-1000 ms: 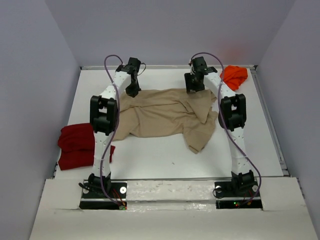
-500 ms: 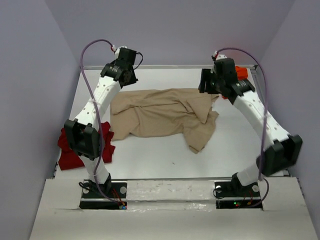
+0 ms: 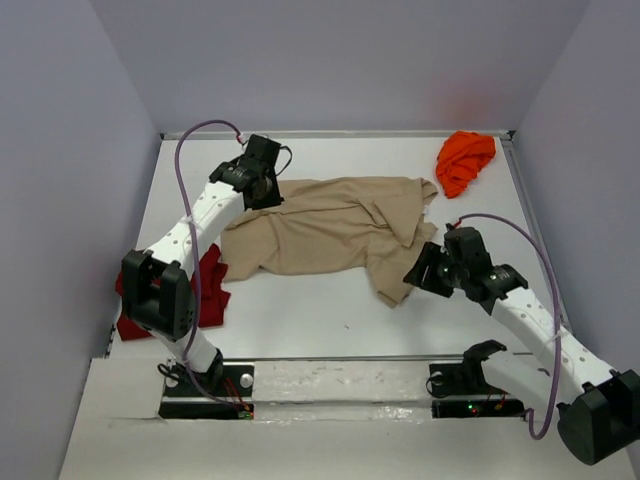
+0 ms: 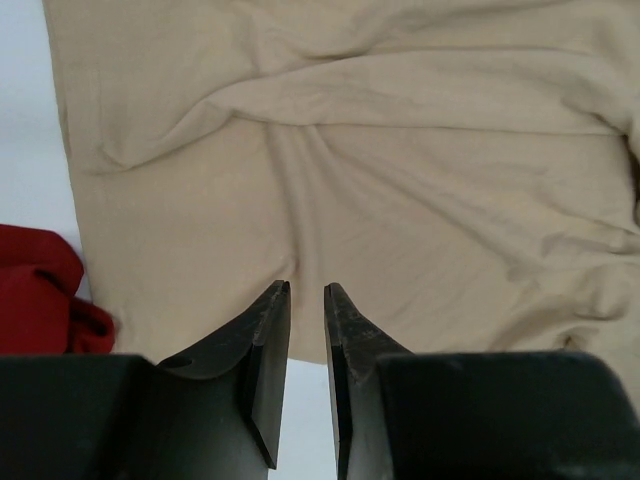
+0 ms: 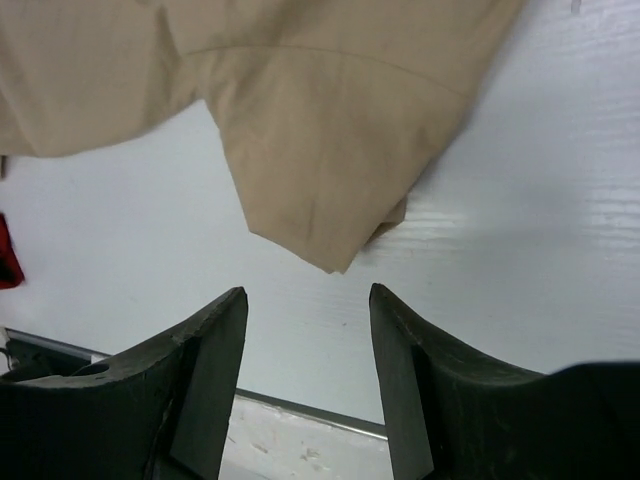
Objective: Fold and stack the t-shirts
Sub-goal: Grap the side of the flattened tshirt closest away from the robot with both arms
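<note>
I've got the tan shirt [image 3: 330, 225] lying crumpled mid-table [image 3: 320, 315], not folded. The left gripper [image 4: 305, 288] hangs over its far-left part, fingers a narrow slit apart, nothing in them. The right gripper [image 5: 305, 292] sits low by the shirt's near-right corner, fingers wide apart and holding nothing. The red shirt [image 3: 135, 318] is bunched at the left edge, partly behind the left arm. The orange shirt [image 3: 465, 160] is wadded in the far-right corner, well apart from both.

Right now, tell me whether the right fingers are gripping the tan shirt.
No, the right fingers stand open, the tan shirt lying free beyond them.
</note>
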Controlling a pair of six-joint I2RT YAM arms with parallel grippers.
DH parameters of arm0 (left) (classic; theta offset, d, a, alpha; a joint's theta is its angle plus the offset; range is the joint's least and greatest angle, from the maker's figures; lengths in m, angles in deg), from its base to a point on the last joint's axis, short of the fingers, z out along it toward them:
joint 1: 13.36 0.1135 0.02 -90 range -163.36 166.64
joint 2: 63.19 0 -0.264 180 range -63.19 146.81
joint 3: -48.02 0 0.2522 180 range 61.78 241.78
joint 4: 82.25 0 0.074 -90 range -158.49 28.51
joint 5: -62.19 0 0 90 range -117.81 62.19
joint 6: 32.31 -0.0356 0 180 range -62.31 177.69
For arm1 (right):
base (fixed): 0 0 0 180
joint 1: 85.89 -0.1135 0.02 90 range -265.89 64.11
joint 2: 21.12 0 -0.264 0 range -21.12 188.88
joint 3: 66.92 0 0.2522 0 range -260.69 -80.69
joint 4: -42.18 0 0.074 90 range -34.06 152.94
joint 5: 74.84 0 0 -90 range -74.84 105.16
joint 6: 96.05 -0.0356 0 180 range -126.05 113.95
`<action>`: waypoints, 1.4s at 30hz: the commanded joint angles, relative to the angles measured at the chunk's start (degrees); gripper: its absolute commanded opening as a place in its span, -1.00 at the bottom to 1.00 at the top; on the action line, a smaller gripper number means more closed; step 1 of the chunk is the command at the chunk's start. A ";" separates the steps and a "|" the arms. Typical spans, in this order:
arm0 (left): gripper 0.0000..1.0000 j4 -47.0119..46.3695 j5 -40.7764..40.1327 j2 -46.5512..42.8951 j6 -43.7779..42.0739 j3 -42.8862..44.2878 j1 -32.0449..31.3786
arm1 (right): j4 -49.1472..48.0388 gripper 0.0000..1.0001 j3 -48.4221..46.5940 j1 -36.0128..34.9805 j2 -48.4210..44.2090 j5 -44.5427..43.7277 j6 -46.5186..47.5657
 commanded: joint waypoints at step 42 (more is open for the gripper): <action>-0.38 -1.18 1.31 -2.10 -1.00 2.15 -3.72 | 3.67 -0.02 -4.55 -26.93 14.07 -31.73 -24.47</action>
